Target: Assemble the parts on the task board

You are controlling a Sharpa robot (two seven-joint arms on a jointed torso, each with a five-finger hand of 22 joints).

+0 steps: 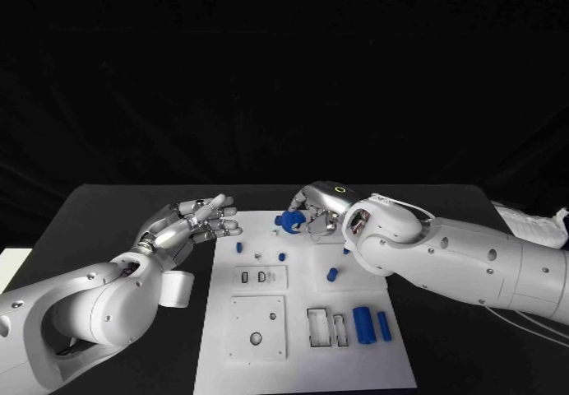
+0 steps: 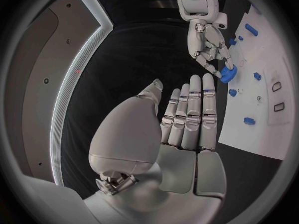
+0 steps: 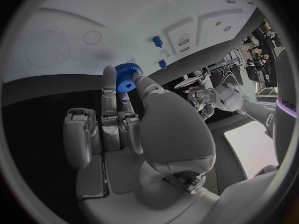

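Note:
The white task board [image 1: 356, 362] lies in the middle of the table. My right hand [image 1: 318, 207] hangs over the board's far edge and pinches a blue gear [image 1: 289, 220] between thumb and fingers; the gear [image 3: 127, 77] shows at the fingertips, the gear [image 2: 228, 73] also in the left wrist view. My left hand [image 1: 190, 220] hovers open beside the board's far left corner, fingers straight and together, holding nothing. Small blue pegs [image 1: 239, 246] stand on the board, and two blue cylinders [image 1: 364, 324] lie near its right side.
Rectangular slots [image 1: 318, 326] and a raised square plate [image 1: 257, 326] occupy the board's near half. Black table surface [image 1: 462, 346] lies to both sides of the board.

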